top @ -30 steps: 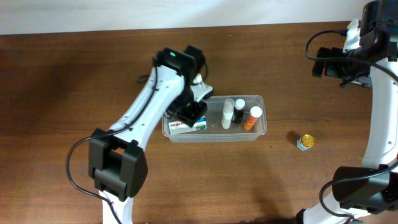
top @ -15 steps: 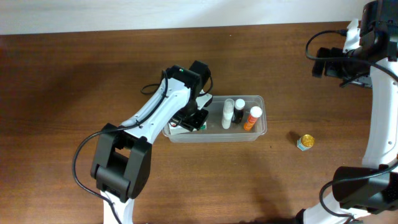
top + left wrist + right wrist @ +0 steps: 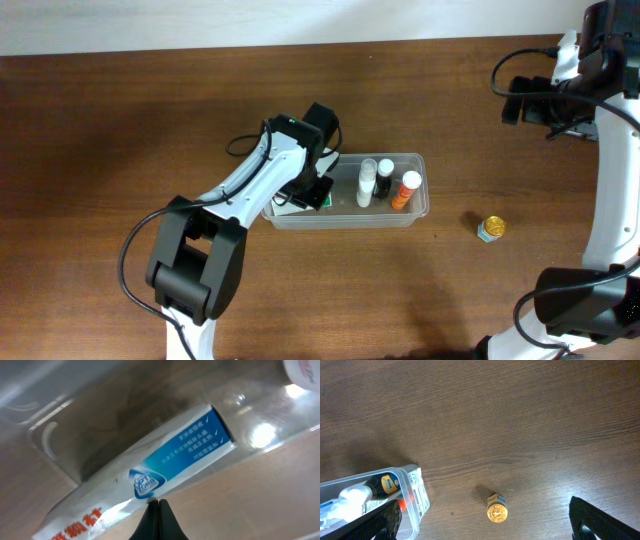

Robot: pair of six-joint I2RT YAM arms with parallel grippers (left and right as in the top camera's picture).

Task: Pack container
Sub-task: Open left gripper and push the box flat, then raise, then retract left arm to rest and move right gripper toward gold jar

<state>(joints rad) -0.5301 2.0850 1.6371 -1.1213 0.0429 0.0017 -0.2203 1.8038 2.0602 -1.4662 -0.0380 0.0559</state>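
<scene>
The clear plastic container (image 3: 420, 205) sits mid-table. It holds a white bottle (image 3: 366, 181), a dark bottle with a white cap (image 3: 385, 177), an orange bottle (image 3: 405, 190) and a white-and-blue box (image 3: 296, 205) at its left end. My left gripper (image 3: 314, 190) is low over that left end. In the left wrist view the gripper (image 3: 159, 503) is shut and empty, with its tips at the edge of the box (image 3: 175, 465), which lies tilted in the container. My right gripper (image 3: 528, 106) is raised at the far right. It is open (image 3: 482, 509) above a small gold-capped jar (image 3: 496, 511).
The gold-capped jar (image 3: 490, 228) stands alone on the wooden table (image 3: 120, 150), to the right of the container. The container's right end (image 3: 415, 491) shows at the lower left of the right wrist view. The left arm reaches across the table's middle to the container.
The left arm has swung round and its gripper has sunk lower at the container's left end. The box stays in the container. The right arm has not moved.
</scene>
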